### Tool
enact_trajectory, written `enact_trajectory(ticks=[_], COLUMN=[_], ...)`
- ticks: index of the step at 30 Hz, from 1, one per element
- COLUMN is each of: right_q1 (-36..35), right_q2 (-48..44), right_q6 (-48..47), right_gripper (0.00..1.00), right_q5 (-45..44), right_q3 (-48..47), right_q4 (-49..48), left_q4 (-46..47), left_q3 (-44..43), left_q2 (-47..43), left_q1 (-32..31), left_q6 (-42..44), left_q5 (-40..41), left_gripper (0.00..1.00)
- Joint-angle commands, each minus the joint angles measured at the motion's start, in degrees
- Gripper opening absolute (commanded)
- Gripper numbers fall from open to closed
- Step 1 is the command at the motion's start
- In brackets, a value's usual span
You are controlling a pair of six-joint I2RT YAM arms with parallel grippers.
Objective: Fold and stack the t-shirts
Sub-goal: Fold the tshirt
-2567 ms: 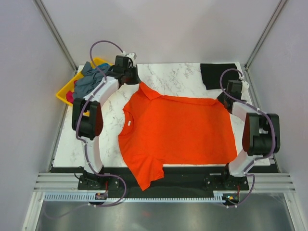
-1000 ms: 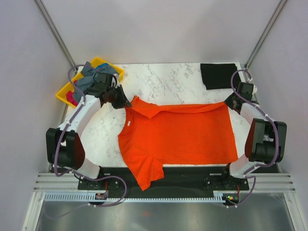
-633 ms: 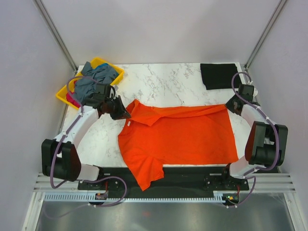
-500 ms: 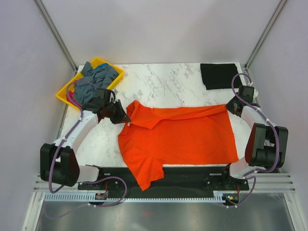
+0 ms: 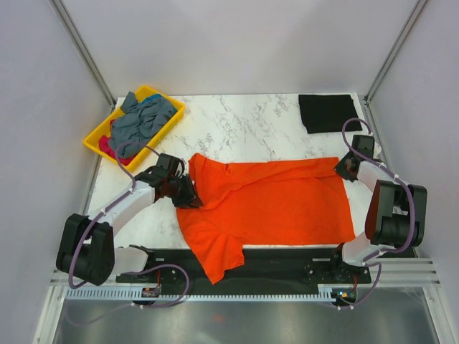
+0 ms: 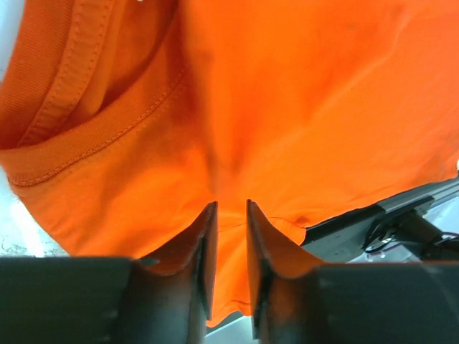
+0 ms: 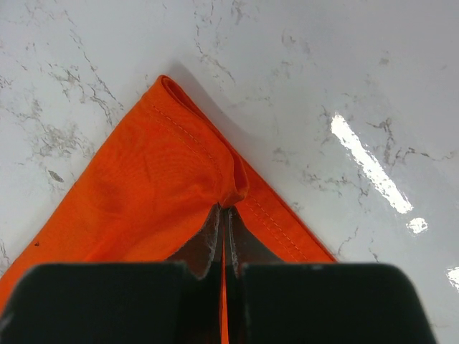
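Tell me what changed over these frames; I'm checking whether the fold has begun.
The left gripper and right gripper, each shut on the orange t-shirt, carried its far edge toward the near side, the left much farther, folding that edge over. The black t-shirt, yellow tray and the shirt's near edge stayed put.

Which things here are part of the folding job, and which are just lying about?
Job: orange t-shirt, pinched by right tool; folded black t-shirt; grey-blue t-shirts and pink one, heaped unfolded.
Lying about: yellow tray holding that heap; marble table.
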State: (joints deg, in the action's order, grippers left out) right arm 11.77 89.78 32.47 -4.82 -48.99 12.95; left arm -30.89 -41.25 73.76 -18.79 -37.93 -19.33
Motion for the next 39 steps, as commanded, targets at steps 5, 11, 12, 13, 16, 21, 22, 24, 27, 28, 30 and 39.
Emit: enact_trajectory(ticks=[5, 11, 12, 13, 16, 21, 22, 24, 27, 28, 30, 39], right_q1=[0.18, 0.27, 0.18, 0.27, 0.18, 0.18, 0.18, 0.18, 0.27, 0.36, 0.45, 1.32], right_q2=[-0.57, -0.92, -0.83, -0.92, -0.74, -0.04, 0.05, 0.57, 0.84, 0.92, 0.84, 1.37], right_q6=[-1.44, -1.53, -1.53, -1.62, -1.71, -1.79, -1.88, -1.88, -1.97, -1.97, -1.97, -0.92], right_gripper=[0.0, 0.0, 0.0, 0.0, 0.0, 0.0, 0.0, 0.0, 0.0, 0.0, 0.0, 0.0], right_q5=[-0.72, 0.34, 0.34, 0.34, 0.34, 0.07, 0.07, -0.1, -0.28, -0.28, -0.37, -2.21], right_q3=[-0.75, -0.84, -0.84, -0.93, -1.02, -1.11, -1.11, -1.11, -1.02, -0.93, -0.93, -0.58], right_q4=[0.06, -0.03, -0.03, 0.06, -0.12, -0.47, -0.64, -0.73, -0.73, -0.82, -0.91, -1.17], left_q4=[-1.71, -2.76, -3.12, -3.47, -3.38, -3.47, -3.47, -3.47, -3.3, -3.03, -2.59, -2.59], left_q3=[-16.73, -33.17, -35.1, -38.17, -42.4, -47.07, -47.95, -48.48, -50.23, -50.5, -51.2, -50.15], left_q2=[4.01, 20.35, 22.2, 25.79, 31.33, 38.03, 38.91, 40.93, 43.56, 44.01, 45.24, 44.28], left_q1=[1.47, 2.88, 2.96, 3.4, 4.46, 5.69, 6.21, 6.66, 7.1, 7.1, 7.1, 8.06], left_q6=[7.76, 16.21, 17.09, 18.32, 20.17, 20.88, 20.62, 20.09, 19.65, 19.56, 19.48, 16.14], left_q5=[8.77, 14.14, 14.58, 15.11, 13.63, 11.33, 11.68, 11.86, 11.34, 10.99, 10.63, 15.28], left_gripper=[0.49, 0.49, 0.49, 0.46, 0.43, 0.42, 0.42, 0.43, 0.43, 0.43, 0.39, 0.02])
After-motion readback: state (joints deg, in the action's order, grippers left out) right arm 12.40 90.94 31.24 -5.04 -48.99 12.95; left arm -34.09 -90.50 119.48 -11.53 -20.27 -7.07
